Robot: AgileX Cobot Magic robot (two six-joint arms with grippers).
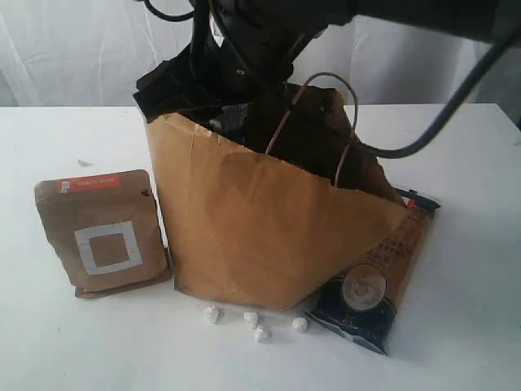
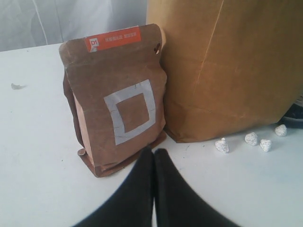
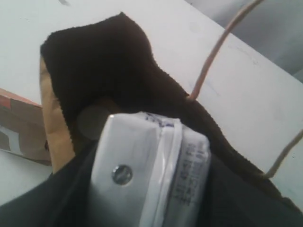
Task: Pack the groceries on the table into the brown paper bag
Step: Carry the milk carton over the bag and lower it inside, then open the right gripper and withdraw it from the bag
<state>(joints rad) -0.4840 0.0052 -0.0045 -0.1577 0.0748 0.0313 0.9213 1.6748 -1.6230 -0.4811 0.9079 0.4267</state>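
Observation:
The brown paper bag (image 1: 260,228) stands open in the middle of the table (image 1: 472,204). My right arm (image 1: 244,49) reaches over its mouth from the front right. My right gripper (image 3: 151,163) is shut on a small white carton (image 3: 142,156), over the bag's dark inside (image 3: 94,66). A brown kraft pouch (image 1: 102,232) with a white square stands just left of the bag. The spaghetti pack (image 1: 378,277) leans on the bag's right side. My left gripper (image 2: 154,153) is shut and empty, low over the table just in front of the pouch (image 2: 118,99) and the bag (image 2: 232,66).
Several small white crumpled bits (image 1: 252,319) lie on the table in front of the bag, also showing in the left wrist view as bits (image 2: 251,138). The bag's loop handles (image 3: 213,56) stand up beside my right gripper. White curtain behind.

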